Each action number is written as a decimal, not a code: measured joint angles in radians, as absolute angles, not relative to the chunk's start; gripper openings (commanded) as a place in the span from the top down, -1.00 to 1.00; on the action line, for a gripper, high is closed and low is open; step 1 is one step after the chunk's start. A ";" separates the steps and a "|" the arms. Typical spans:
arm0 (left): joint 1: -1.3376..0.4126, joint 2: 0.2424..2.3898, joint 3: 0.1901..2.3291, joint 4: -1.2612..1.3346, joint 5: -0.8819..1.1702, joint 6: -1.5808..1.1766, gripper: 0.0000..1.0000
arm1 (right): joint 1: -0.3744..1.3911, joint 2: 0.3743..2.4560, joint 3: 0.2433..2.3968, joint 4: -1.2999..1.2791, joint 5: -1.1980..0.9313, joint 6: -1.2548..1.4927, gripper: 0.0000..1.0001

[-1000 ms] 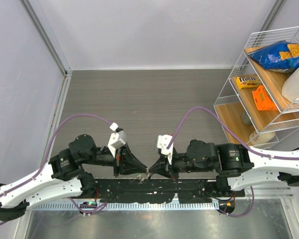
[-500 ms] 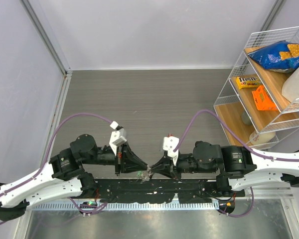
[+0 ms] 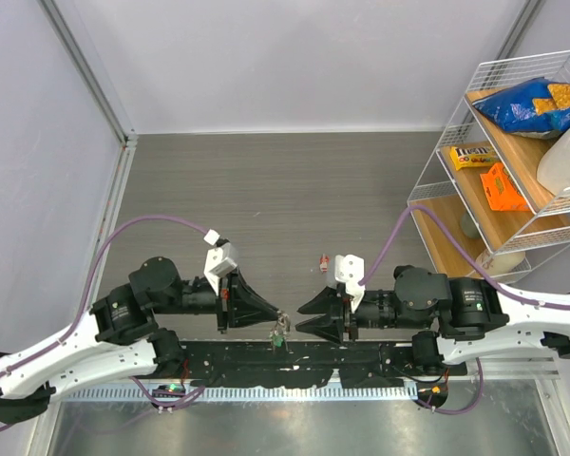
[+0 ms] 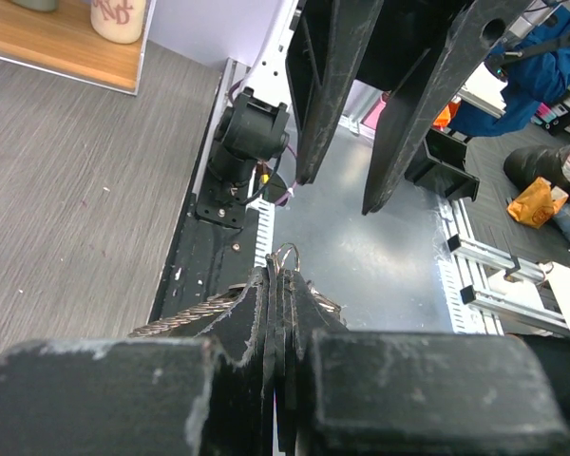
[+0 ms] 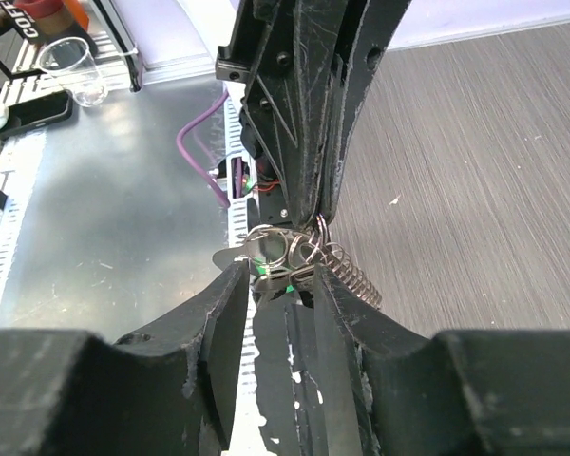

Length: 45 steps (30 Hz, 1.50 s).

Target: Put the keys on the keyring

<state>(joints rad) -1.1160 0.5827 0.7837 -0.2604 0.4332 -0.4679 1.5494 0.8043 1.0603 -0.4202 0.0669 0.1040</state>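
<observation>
L gripper (image 3: 280, 319): clenched on keyring (image 5: 302, 249), lower ctr.
R gripper (image 3: 298, 318): released, fingers spread, just right of ring.
Green key (image 5: 257, 254): touching ring.
Red key (image 3: 323, 261): on table (image 3: 266, 190), apart, mid-frame.

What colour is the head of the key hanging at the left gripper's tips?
Green; the key shows best in the right wrist view.

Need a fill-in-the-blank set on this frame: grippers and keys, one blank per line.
1. The left gripper is shut on the ___.
2. The right gripper faces it with its jaws ___.
3. The hanging key below the left gripper has a ___ head.
4. The loose key lying on the table has a ___ head.

Missing words: keyring; open; green; red.
</observation>
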 measured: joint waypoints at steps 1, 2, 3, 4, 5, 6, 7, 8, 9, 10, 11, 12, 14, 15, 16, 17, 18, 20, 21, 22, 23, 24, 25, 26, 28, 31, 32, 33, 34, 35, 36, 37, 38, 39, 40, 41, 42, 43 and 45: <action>-1.116 0.582 0.784 -0.260 0.434 -0.468 1.00 | 1.549 0.809 1.060 -0.419 0.072 0.104 0.21; -1.116 0.579 0.784 -0.260 0.434 -0.468 1.00 | 1.549 0.815 1.060 -0.419 0.077 0.104 0.21; -1.116 0.579 0.784 -0.260 0.434 -0.468 1.00 | 1.549 0.820 1.060 -0.419 0.081 0.104 0.21; -1.116 0.577 0.784 -0.260 0.434 -0.468 1.00 | 1.549 0.826 1.060 -0.419 0.085 0.104 0.22; -1.116 0.574 0.784 -0.260 0.434 -0.467 1.00 | 1.549 0.833 1.060 -0.419 0.087 0.104 0.22; -1.116 0.572 0.784 -0.260 0.434 -0.467 1.00 | 1.549 0.842 1.060 -0.419 0.087 0.104 0.22; -1.116 0.569 0.784 -0.260 0.434 -0.467 1.00 | 1.549 0.849 1.060 -0.419 0.088 0.104 0.22; -1.116 0.566 0.784 -0.260 0.434 -0.467 1.00 | 1.549 0.854 1.060 -0.419 0.088 0.104 0.22; -1.116 0.562 0.784 -0.260 0.434 -0.467 1.00 | 1.549 0.860 1.060 -0.419 0.089 0.104 0.23; -1.116 0.559 0.784 -0.260 0.434 -0.467 1.00 | 1.549 0.865 1.060 -0.419 0.089 0.105 0.24; -1.116 0.558 0.784 -0.260 0.434 -0.467 1.00 | 1.549 0.869 1.060 -0.420 0.091 0.106 0.25; -1.116 0.556 0.783 -0.260 0.434 -0.467 1.00 | 1.549 0.873 1.060 -0.419 0.094 0.108 0.26; -1.116 0.549 0.783 -0.260 0.434 -0.467 1.00 | 1.549 0.883 1.060 -0.419 0.097 0.112 0.28; -1.116 0.547 0.783 -0.260 0.434 -0.467 1.00 | 1.549 0.888 1.060 -0.419 0.099 0.115 0.28; -1.116 0.546 0.783 -0.260 0.434 -0.467 1.00 | 1.549 0.893 1.060 -0.419 0.100 0.119 0.28; -1.116 0.546 0.783 -0.260 0.434 -0.467 1.00 | 1.549 0.897 1.060 -0.419 0.100 0.124 0.29; -1.116 0.546 0.783 -0.260 0.434 -0.467 1.00 | 1.549 0.901 1.060 -0.419 0.100 0.131 0.28; -1.116 0.546 0.783 -0.260 0.434 -0.467 1.00 | 1.549 0.904 1.060 -0.418 0.099 0.140 0.29; -1.116 0.546 0.783 -0.260 0.434 -0.467 1.00 | 1.549 0.904 1.060 -0.418 0.099 0.146 0.29; -1.116 0.546 0.783 -0.260 0.434 -0.467 1.00 | 1.549 0.903 1.060 -0.414 0.098 0.153 0.29; -1.116 0.546 0.783 -0.260 0.434 -0.466 1.00 | 1.549 0.902 1.060 -0.410 0.096 0.158 0.29; -1.116 0.545 0.783 -0.260 0.434 -0.466 1.00 | 1.549 0.900 1.060 -0.407 0.094 0.165 0.28; -1.116 0.542 0.783 -0.260 0.433 -0.466 1.00 | 1.549 0.898 1.060 -0.405 0.093 0.169 0.28; -1.116 0.539 0.783 -0.260 0.433 -0.465 1.00 | 1.549 0.896 1.060 -0.403 0.092 0.176 0.28; -1.116 0.532 0.783 -0.260 0.430 -0.464 1.00 | 1.549 0.891 1.062 -0.402 0.091 0.192 0.28; -1.116 0.525 0.783 -0.260 0.428 -0.465 1.00 | 1.549 0.891 1.069 -0.400 0.092 0.213 0.28; -1.116 0.524 0.783 -0.260 0.427 -0.465 1.00 | 1.549 0.892 1.072 -0.399 0.093 0.221 0.29; -1.116 0.523 0.782 -0.260 0.427 -0.465 1.00 | 1.549 0.894 1.075 -0.397 0.094 0.227 0.29; -1.116 0.523 0.781 -0.260 0.426 -0.465 1.00 | 1.549 0.896 1.077 -0.397 0.096 0.236 0.30; -1.116 0.523 0.780 -0.260 0.426 -0.465 1.00 | 1.549 0.899 1.079 -0.396 0.096 0.243 0.31; -1.116 0.523 0.780 -0.260 0.426 -0.465 1.00 | 1.549 0.900 1.079 -0.393 0.097 0.249 0.31; -1.116 0.522 0.778 -0.260 0.426 -0.465 1.00 | 1.549 0.902 1.079 -0.390 0.099 0.256 0.31; -1.116 0.521 0.777 -0.260 0.425 -0.465 1.00 | 1.549 0.904 1.080 -0.385 0.099 0.266 0.31; -1.116 0.519 0.776 -0.260 0.422 -0.465 1.00 | 1.549 0.908 1.080 -0.381 0.100 0.273 0.31; -1.116 0.516 0.773 -0.260 0.420 -0.464 1.00 | 1.549 0.911 1.081 -0.377 0.101 0.282 0.32; -1.116 0.511 0.772 -0.260 0.418 -0.465 1.00 | 1.549 0.914 1.081 -0.373 0.103 0.290 0.32; -1.116 0.508 0.770 -0.261 0.418 -0.465 1.00 | 1.549 0.918 1.084 -0.372 0.104 0.296 0.32; -1.116 0.506 0.770 -0.261 0.416 -0.465 1.00 | 1.549 0.922 1.085 -0.369 0.104 0.302 0.33; -1.116 0.499 0.769 -0.262 0.412 -0.465 1.00 | 1.549 0.932 1.090 -0.366 0.107 0.315 0.34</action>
